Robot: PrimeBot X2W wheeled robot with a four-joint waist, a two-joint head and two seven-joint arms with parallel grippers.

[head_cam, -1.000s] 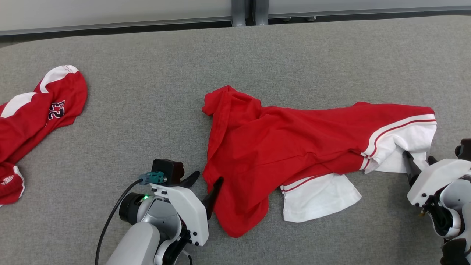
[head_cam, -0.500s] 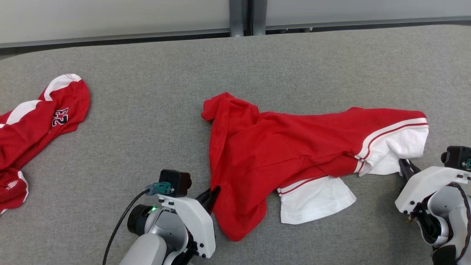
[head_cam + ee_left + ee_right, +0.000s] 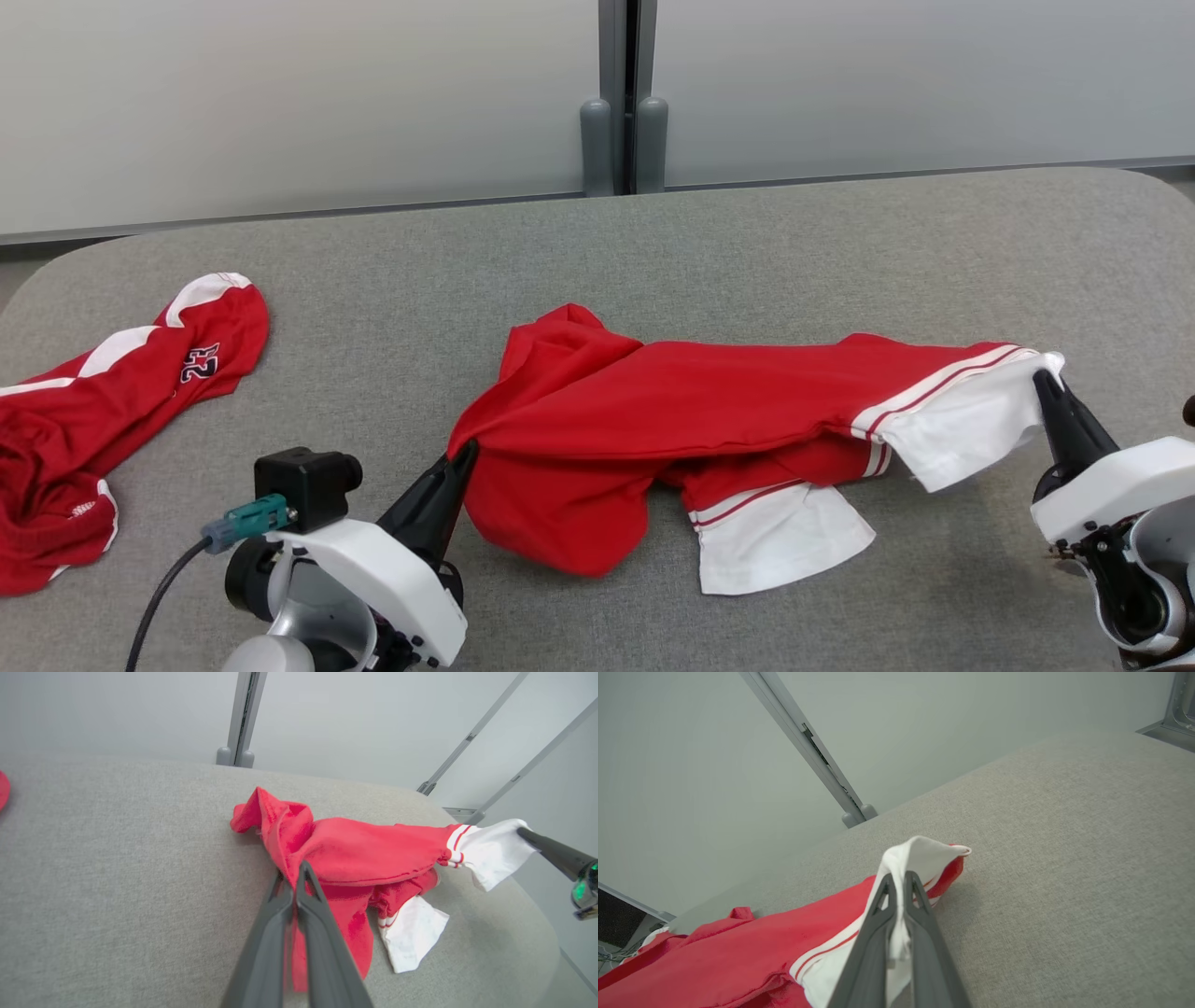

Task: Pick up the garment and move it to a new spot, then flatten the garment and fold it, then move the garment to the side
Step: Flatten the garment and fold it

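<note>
The garment (image 3: 709, 411) is a red shirt with white, red-striped sleeves, stretched across the middle of the grey table (image 3: 579, 252). My left gripper (image 3: 464, 452) is shut on its red left edge, seen in the left wrist view as my left gripper (image 3: 294, 870) pinching red cloth of the garment (image 3: 364, 854). My right gripper (image 3: 1040, 379) is shut on the white sleeve end at the right; in the right wrist view my right gripper (image 3: 899, 879) clamps the white fold of the garment (image 3: 920, 858). The held edges are raised off the table, and the middle sags onto it.
A second red and white jersey (image 3: 103, 392) with a number lies crumpled at the table's left edge. A pale wall with a grey post (image 3: 621, 149) runs behind the table. Bare grey cloth lies behind the garment and at the far right.
Both grippers went from open beside the cloth to shut on it and lifted its edges. The head camera tilted up, so the wall now shows.
</note>
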